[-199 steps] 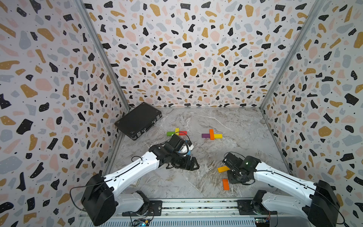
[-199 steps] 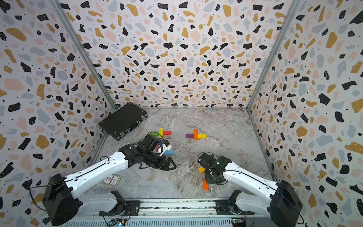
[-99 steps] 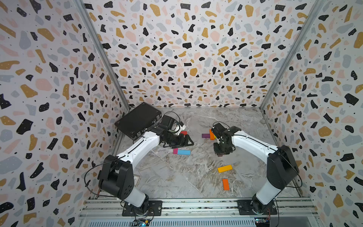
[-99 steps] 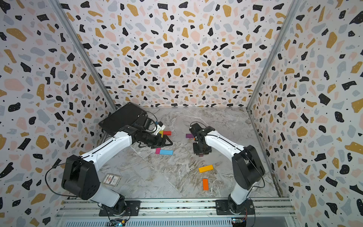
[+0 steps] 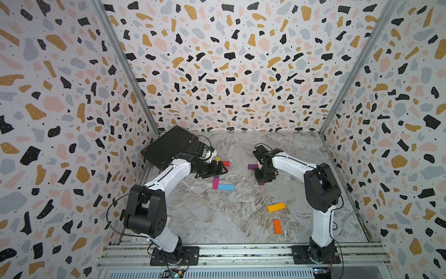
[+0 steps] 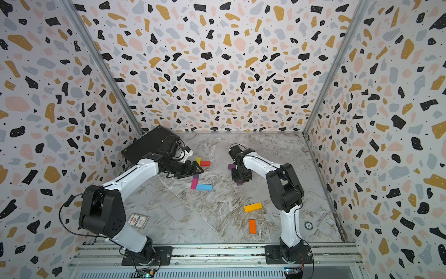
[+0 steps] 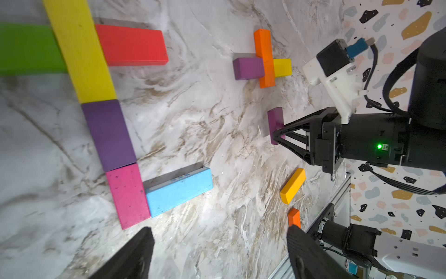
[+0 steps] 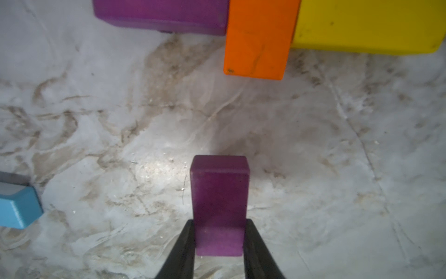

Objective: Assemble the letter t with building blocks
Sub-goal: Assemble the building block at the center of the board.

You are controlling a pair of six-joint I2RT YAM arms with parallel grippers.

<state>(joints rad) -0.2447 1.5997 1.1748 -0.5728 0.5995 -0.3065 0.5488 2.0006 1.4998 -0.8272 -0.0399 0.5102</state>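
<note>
A small printed card lies on the marble floor at the lower left of a top view, beside the left arm's base; its print is too small to read. The right gripper pinches a short purple block by 1 end, jaws pressed on its 2 sides; whether its far end touches the floor I cannot tell. This block is near but apart from an orange bar, which has a purple side block and a yellow side block touching it, 1 on each side. The left gripper is spread wide and holds nothing; in both top views it sits left of centre, in front of a black case. The left wrist view shows a long yellow block, a purple block and a pink block end to end. A green block and a red block flank the yellow, and a blue block lies beside the pink. The top views hide the green one behind the arm. An amber block and a short orange block lie apart, lower right of centre.
</note>
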